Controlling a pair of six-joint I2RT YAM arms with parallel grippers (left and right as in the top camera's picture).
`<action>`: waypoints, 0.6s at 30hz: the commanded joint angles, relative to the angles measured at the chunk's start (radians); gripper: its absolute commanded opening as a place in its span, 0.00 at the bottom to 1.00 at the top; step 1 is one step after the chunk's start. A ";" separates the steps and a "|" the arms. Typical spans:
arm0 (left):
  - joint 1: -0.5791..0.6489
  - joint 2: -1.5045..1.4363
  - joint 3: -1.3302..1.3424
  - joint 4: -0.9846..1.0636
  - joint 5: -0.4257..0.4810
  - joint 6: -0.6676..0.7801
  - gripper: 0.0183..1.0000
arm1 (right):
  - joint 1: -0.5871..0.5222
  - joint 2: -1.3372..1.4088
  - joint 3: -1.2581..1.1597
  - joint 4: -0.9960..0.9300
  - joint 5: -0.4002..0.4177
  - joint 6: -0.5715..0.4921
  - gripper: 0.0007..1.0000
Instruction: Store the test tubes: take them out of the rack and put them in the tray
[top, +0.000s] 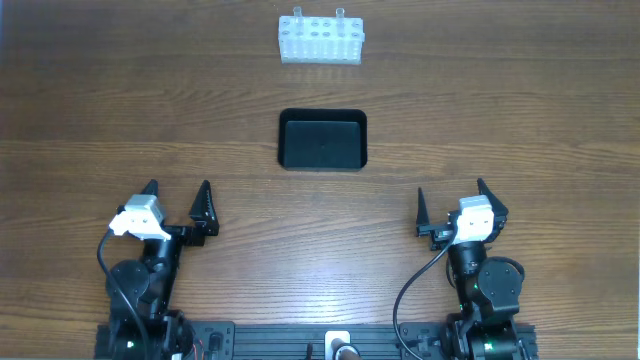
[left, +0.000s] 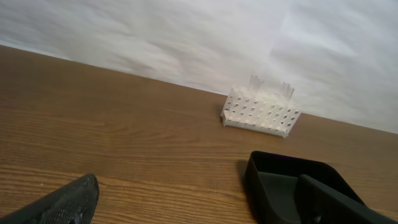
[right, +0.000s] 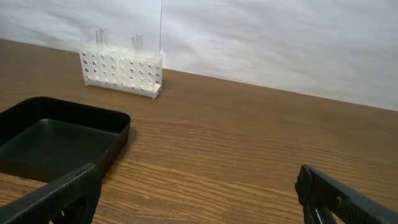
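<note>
Two test tubes (right: 99, 36) upright in the rack (right: 121, 70)

**Nothing legible on the table**

From my station I can read no lettering, number, label or sign. The white rack (top: 320, 42) shows plain rows of holes on its side, and the black tray (top: 323, 142) near it has bare walls.
</note>
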 joint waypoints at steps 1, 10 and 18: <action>0.004 -0.005 -0.004 -0.003 0.013 -0.007 1.00 | 0.006 -0.003 -0.005 -0.003 -0.004 -0.005 0.99; 0.004 -0.005 -0.004 -0.003 0.012 -0.007 1.00 | 0.006 -0.003 -0.005 -0.003 -0.004 -0.005 0.99; 0.004 -0.005 -0.004 -0.011 -0.071 0.004 1.00 | 0.005 -0.003 -0.005 -0.003 -0.004 -0.005 0.99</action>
